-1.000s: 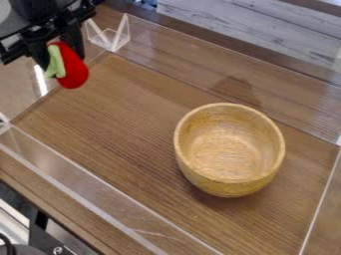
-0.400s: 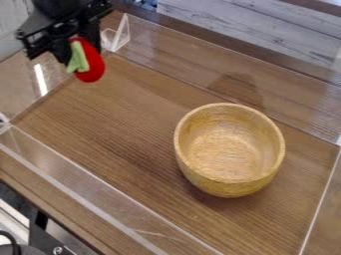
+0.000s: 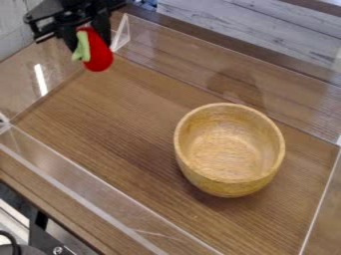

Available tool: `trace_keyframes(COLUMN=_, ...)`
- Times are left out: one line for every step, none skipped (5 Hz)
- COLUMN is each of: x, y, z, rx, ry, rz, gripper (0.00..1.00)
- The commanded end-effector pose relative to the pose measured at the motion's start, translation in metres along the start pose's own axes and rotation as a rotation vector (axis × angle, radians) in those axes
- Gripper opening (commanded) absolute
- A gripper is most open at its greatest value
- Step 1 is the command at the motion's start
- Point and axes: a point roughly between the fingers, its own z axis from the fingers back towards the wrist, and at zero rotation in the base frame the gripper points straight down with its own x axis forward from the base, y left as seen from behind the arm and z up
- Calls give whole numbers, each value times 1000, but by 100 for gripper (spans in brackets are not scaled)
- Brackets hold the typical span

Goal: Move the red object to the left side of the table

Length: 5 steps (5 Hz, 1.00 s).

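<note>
The red object (image 3: 96, 55), a small red toy fruit with a green leafy top, hangs in the air above the far left part of the table (image 3: 127, 139). My black gripper (image 3: 88, 40) comes down from the top left corner and is shut on the fruit's upper end. The fruit's lower half shows below the fingers and does not touch the wood. Most of the arm is cut off by the picture's top edge.
A wooden bowl (image 3: 230, 149) stands right of centre, well away from the gripper. Clear acrylic walls (image 3: 80, 184) edge the tabletop, with a raised corner piece (image 3: 118, 32) just behind the gripper.
The gripper has carried the red fruit up and to the right in the picture, farther back over the table toward the rear wall. The bowl has stayed put.
</note>
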Motion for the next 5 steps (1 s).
trace_keyframes(x=19, y=9, z=4, rx=-7, ry=-71, rz=32, gripper=0)
trace_keyframes(x=20, y=21, z=-2, rx=22, ry=-88, rz=77, gripper=0)
trace_keyframes(x=17, y=17, z=-10, rx=33, ry=-103, rz=65, gripper=0)
trace_keyframes(x=21, y=10, z=-8, rx=47, ry=-109, rz=59, gripper=0)
trace_keyframes(x=26, y=2, z=-6, rx=59, ry=-115, rz=53, gripper=0)
